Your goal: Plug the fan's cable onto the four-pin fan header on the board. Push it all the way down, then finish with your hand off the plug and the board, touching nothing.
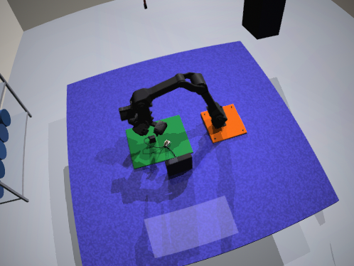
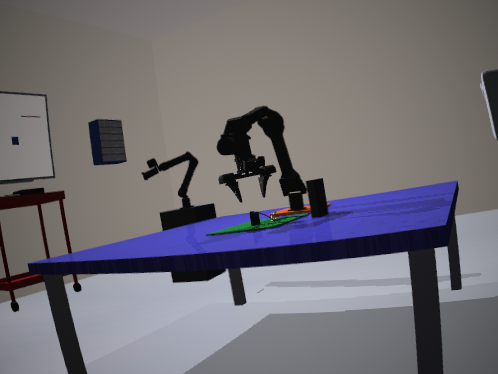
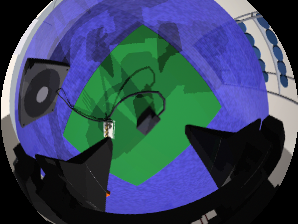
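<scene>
From here the gripper [image 1: 151, 129] [image 2: 252, 198] [image 3: 149, 135] hangs wide and empty over the dark plug [image 1: 152, 139] [image 2: 254, 218] [image 3: 148, 121], which stands on the green board [image 1: 178, 128] [image 2: 235, 228] [image 3: 200, 110] beside the pale header [image 1: 167, 143] [image 2: 272, 216] [image 3: 109, 129], probably light and rigid, best pinched by its sides, sparing the limp cable [image 1: 172, 151] [image 3: 164, 102].

- The board [image 1: 174, 122] [image 2: 232, 229] [image 3: 187, 107] and fan [image 1: 179, 165] [image 2: 317, 198] [image 3: 42, 93] are side by side on the table [image 1: 106, 231] [image 2: 150, 242] [image 3: 240, 75].
- The plug [image 1: 152, 139] [image 2: 254, 218] [image 3: 148, 123] stands on the board, left of the header [image 1: 167, 143] [image 2: 272, 216] [image 3: 108, 130] from above.
- The base plate [image 1: 235, 122] [image 2: 280, 212] lies right of the board.

Open air between hand [image 1: 151, 132] [image 2: 252, 199] [image 3: 148, 136] and green board [image 1: 178, 124] [image 2: 235, 229] [image 3: 175, 150], upright fan [image 1: 179, 166] [image 2: 317, 198] [image 3: 42, 93] blocking one side
</scene>
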You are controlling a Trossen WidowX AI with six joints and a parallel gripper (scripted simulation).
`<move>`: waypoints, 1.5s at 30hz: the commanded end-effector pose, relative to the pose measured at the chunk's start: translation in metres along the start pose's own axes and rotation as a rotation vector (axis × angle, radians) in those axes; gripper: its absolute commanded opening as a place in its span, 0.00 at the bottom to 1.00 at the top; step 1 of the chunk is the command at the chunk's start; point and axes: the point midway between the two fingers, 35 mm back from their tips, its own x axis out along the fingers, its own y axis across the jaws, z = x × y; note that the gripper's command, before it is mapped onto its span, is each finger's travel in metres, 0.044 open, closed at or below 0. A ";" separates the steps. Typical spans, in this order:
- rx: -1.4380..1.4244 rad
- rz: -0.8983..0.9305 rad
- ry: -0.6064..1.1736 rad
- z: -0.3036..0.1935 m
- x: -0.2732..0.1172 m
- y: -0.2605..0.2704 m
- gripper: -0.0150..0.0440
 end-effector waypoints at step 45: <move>0.865 -0.044 0.000 -0.010 0.032 0.004 1.00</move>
